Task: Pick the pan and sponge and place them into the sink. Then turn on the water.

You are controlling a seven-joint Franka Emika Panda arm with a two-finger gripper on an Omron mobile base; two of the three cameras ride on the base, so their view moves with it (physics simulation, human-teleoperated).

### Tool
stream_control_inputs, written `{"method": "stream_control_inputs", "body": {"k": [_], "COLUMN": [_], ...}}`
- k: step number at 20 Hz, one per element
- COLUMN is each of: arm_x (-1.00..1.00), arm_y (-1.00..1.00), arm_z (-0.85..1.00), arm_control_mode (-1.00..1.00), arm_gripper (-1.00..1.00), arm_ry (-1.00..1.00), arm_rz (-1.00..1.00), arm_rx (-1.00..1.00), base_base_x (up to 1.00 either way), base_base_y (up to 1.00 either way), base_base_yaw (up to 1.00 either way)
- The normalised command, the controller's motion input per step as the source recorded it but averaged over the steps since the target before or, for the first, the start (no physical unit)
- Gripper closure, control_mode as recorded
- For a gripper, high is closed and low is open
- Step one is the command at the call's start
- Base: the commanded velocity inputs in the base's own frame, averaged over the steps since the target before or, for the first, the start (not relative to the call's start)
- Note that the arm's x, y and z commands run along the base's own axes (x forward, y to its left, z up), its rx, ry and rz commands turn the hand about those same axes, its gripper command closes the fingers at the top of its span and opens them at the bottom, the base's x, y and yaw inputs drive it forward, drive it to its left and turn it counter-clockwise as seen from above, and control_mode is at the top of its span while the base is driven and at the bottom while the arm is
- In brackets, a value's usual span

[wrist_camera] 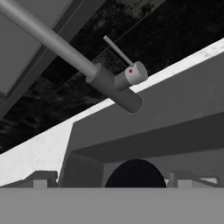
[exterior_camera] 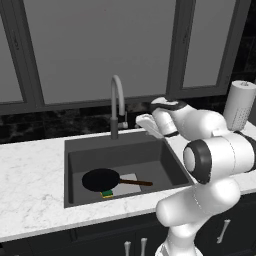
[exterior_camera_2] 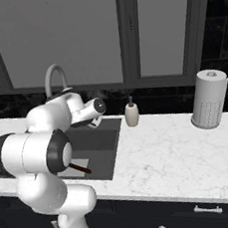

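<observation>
Pan (exterior_camera: 101, 179) and sponge (exterior_camera: 107, 194) both lie in the sink (exterior_camera: 75, 150) already, so the placing part looks done; pan flat on the basin floor w/ its handle running toward the right wall, sponge tucked at the pan's near edge, touching or just under the rim — can't tell which. No stream from the faucet (exterior_camera: 117, 95), so water is what's left, by my reading. Gripper (exterior_camera: 145, 122) hangs above the sink's back right corner, just right of the faucet base, jaws spread wide, holding nothing. In the hand view the faucet lever (wrist_camera: 119, 51) sticks up from the valve knob (wrist_camera: 135, 73) — ahead of the gripper, not touched; apart from the fingertips (wrist_camera: 40, 178). Pan well below the gripper; next job is prob. nudging that lever.
</observation>
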Motion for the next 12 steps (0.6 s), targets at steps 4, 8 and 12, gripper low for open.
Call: {"method": "stream_control_inputs", "body": {"k": [4, 8, 12], "arm_x": [0.28, 0.22, 0.26], "arm_y": [0.09, 0.04, 0.07], "arm_z": [-0.04, -0.01, -0.05], "arm_control_mode": [-1.00, -1.00, -1.00], "arm_gripper": [-1.00, -1.00, -1.00], "arm_ry": [0.00, 0.00, 0.00], "arm_rz": [0.00, 0.00, 0.00], "arm_rx": [0.00, 0.00, 0.01], "base_base_x": [0.00, 0.00, 0.00], "base_base_y": [0.00, 0.00, 0.00], "base_base_yaw": [0.00, 0.00, 0.00]}}
